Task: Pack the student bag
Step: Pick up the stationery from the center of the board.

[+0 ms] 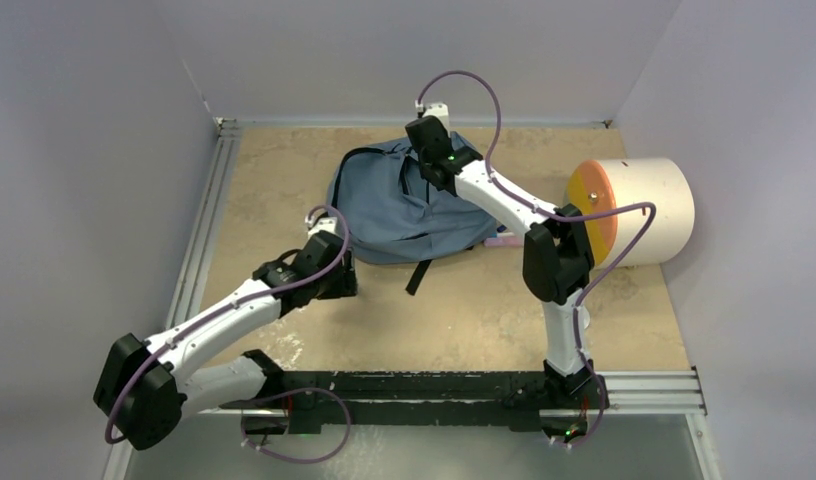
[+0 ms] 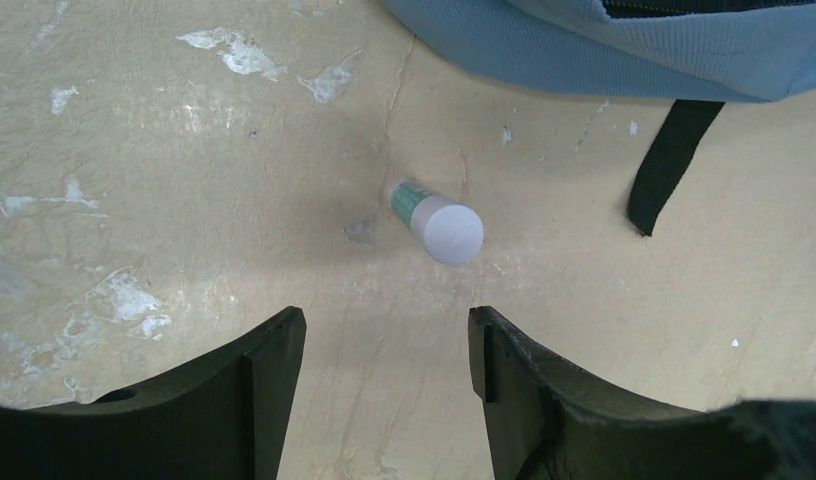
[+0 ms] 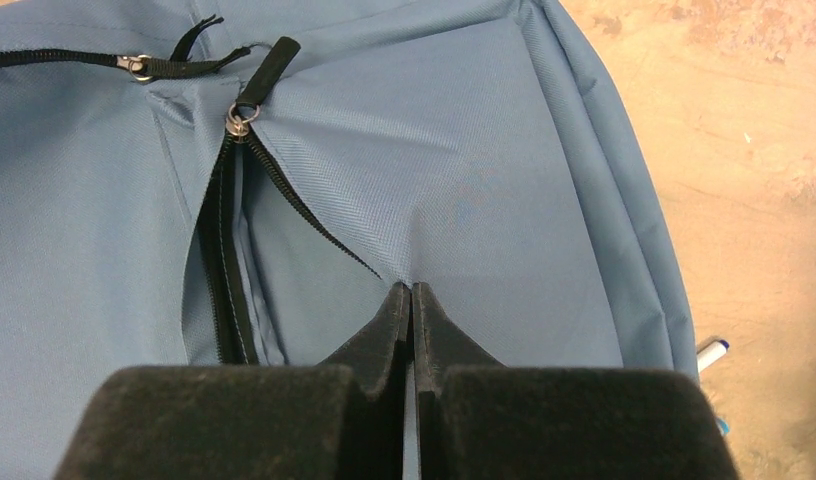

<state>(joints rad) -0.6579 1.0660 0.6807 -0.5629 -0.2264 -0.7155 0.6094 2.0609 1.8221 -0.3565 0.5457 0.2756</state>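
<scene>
**Packing station: student bag and one loose item**

1. Student bag point(image 1: 404, 210), soft grey-blue woven fabric with dark zippers. It lies flat at the far middle of the scuffed beige table point(image 1: 464, 320). One zipper point(image 3: 224, 250) gapes open. One black strap point(image 2: 669, 160) trails off the near edge.
2. Right gripper point(image 3: 412, 300). The fingers are pressed fully together on top of the bag, and the cloth puckers toward their tips. It appears to pinch a fold just beside the open zipper, probably to hold the opening up and steady the bag for loading.
3. Left gripper point(image 2: 386, 325). It is spread wide with nothing between the fingers, low over the table just near of the bag.
4. Small tube point(image 2: 439, 222), pale lilac cap over a green-banded body. It stands alone on its end ahead of the open fingers and touches neither. It is likely the next item to go in.
5. Pen point(image 3: 711, 352), white with a blue end, showing at the bag's edge.
6. White drum point(image 1: 634, 210) with an orange face, on its side to the right, apart from the bag.

Markings: the print on the tube is too small to read. No brand or label is visible on the bag.
</scene>
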